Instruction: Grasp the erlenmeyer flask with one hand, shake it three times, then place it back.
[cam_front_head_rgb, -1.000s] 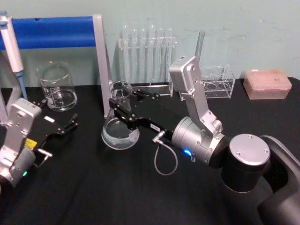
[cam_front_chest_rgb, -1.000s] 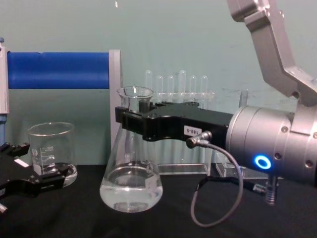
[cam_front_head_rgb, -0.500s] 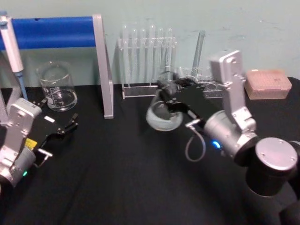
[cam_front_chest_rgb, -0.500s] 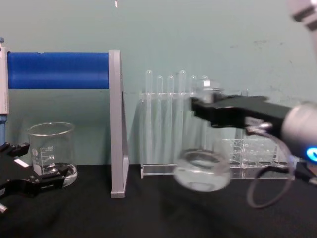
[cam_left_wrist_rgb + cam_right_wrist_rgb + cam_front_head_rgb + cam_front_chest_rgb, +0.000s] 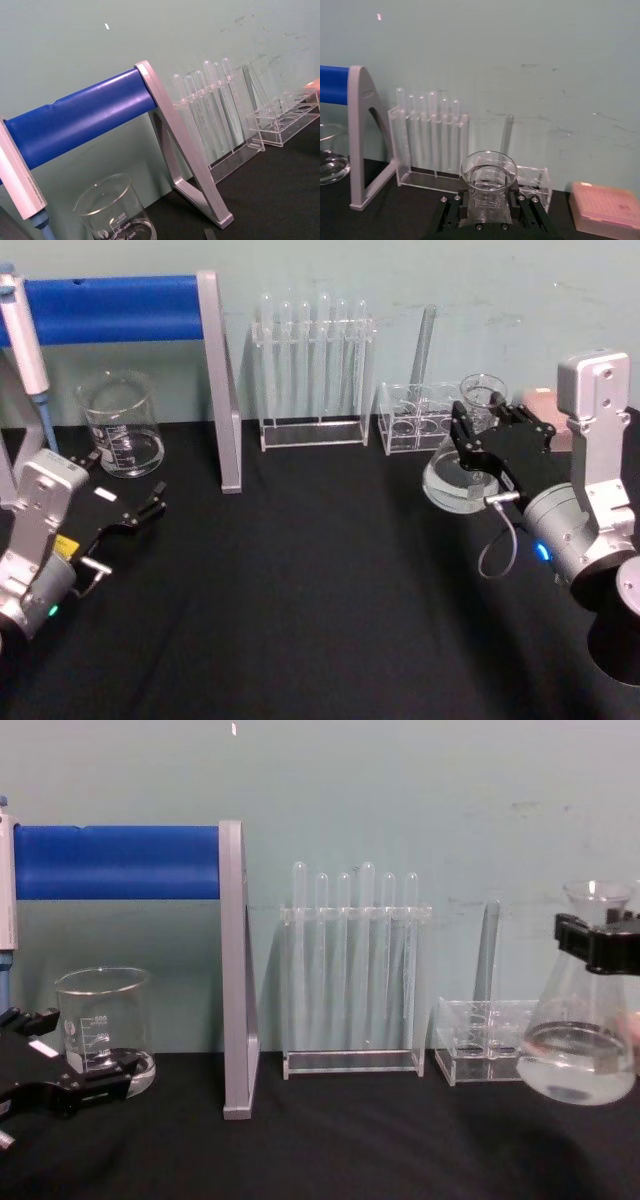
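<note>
Leftmost, the left claw (image 5: 122, 482) is recorded low over the black surface (image 5: 300, 590), its fingers spread with nothing between them, just in front of a glass beaker (image 5: 122, 430). Next are listed a blue-barred stand (image 5: 110, 305), a rack of test tubes (image 5: 312, 370) and a small clear rack (image 5: 415, 420). Far right, the erlenmeyer flask (image 5: 462, 468) is held upright, its neck clenched in the right claw (image 5: 480, 432); clear liquid is seen in its base. Whether that base touches the surface cannot be told.

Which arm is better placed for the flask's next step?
Right: the right end effector grips the erlenmeyer flask by the neck. The left end effector rests open by the beaker, far away.
</note>
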Available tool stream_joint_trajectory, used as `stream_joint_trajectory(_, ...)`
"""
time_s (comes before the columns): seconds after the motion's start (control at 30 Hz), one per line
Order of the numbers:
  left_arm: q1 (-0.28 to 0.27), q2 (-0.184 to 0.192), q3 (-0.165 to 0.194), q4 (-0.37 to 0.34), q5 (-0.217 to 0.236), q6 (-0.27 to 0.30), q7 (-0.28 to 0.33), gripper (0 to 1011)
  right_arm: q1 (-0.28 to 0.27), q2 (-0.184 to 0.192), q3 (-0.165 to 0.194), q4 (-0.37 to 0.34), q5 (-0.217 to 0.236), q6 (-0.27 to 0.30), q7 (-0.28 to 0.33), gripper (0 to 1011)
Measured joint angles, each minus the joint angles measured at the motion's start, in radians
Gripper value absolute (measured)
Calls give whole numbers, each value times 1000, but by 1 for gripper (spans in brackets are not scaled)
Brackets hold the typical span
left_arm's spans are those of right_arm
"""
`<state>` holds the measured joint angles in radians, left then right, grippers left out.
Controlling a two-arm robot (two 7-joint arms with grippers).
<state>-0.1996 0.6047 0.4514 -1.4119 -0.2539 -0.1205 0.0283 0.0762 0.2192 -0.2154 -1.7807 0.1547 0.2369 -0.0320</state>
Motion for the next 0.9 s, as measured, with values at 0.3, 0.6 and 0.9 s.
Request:
stream_joint_trajectory(0.3, 0, 0, 0, 0, 0, 0, 0, 1001, 26, -14, -11, 24, -6, -3, 60, 448)
stream_joint_trajectory(0.6, 0, 0, 0, 0, 0, 0, 0, 1001, 101, -25, -83, 93, -5, -21, 199, 449)
stream_joint_trajectory(0.9, 0, 0, 0, 0, 0, 0, 0, 1001, 189, -23, -198, 173, 31, -52, 381, 448)
